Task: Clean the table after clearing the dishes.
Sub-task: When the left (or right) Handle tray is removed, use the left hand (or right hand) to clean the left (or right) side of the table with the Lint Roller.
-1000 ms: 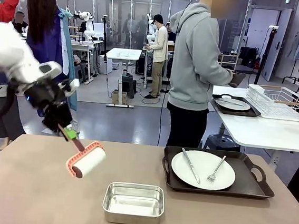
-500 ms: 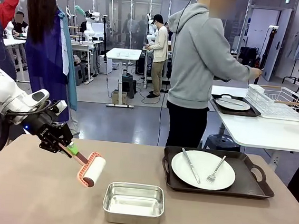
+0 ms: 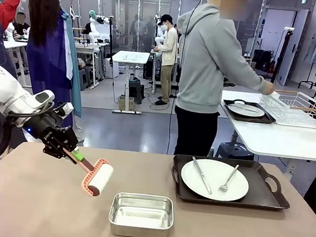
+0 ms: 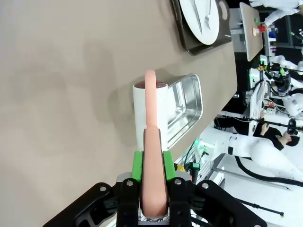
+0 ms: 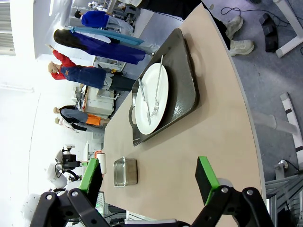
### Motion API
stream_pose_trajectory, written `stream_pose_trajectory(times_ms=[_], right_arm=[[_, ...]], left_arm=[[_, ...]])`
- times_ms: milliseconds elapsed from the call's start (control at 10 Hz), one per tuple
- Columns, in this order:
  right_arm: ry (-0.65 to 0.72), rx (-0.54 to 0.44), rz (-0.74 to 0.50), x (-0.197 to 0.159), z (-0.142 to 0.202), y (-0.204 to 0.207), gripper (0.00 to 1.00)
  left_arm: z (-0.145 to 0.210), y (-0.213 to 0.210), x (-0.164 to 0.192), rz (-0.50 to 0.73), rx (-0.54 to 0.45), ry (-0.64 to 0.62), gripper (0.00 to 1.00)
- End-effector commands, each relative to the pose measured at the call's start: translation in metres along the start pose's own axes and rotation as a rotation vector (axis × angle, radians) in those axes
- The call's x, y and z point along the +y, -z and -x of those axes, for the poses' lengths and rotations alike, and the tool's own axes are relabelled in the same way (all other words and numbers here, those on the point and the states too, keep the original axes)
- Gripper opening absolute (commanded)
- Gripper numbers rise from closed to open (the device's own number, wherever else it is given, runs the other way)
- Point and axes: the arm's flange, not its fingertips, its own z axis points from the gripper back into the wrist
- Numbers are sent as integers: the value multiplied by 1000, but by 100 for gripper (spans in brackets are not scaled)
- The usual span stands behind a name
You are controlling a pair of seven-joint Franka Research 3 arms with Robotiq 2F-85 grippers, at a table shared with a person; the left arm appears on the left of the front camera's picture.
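The brown surface (image 3: pixel 20 211) carries a dark tray (image 3: pixel 262 198) at right, holding a white plate (image 3: pixel 214 183) with knife (image 3: pixel 202 175) and fork (image 3: pixel 229 178) (a second tray (image 3: pixel 247 119) sits on the far white table (image 3: pixel 279 141)). A steel pan (image 3: pixel 141 215) lies near centre. Left of it, the left jaws clamp the pink handle of a roller (image 3: pixel 97 178), tilted low over the surface. The right jaws gape wide, empty.

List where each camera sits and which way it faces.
Front: robot's side of the table, facing across at the person; left claw shows, gripping the roller.
Left wrist: looks down that claw at roller and pan.
Right wrist: looks along the table past the open right claw.
Shared: all show pan and plate.
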Motion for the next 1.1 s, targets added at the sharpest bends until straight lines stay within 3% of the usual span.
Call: stream_pose_trajectory(times_ms=[0,600,1000], right_arm=[[-6,-4,-11,2,1,-2,100],[-6,-4,-11,2,1,-2,100],[-6,-4,-11,2,1,-2,100]], left_arm=[[-27,16,15,51,-29,-29,20],[-62,62,88,134,-79,-131,20],[-47,62,166,185,-75,-125,20]])
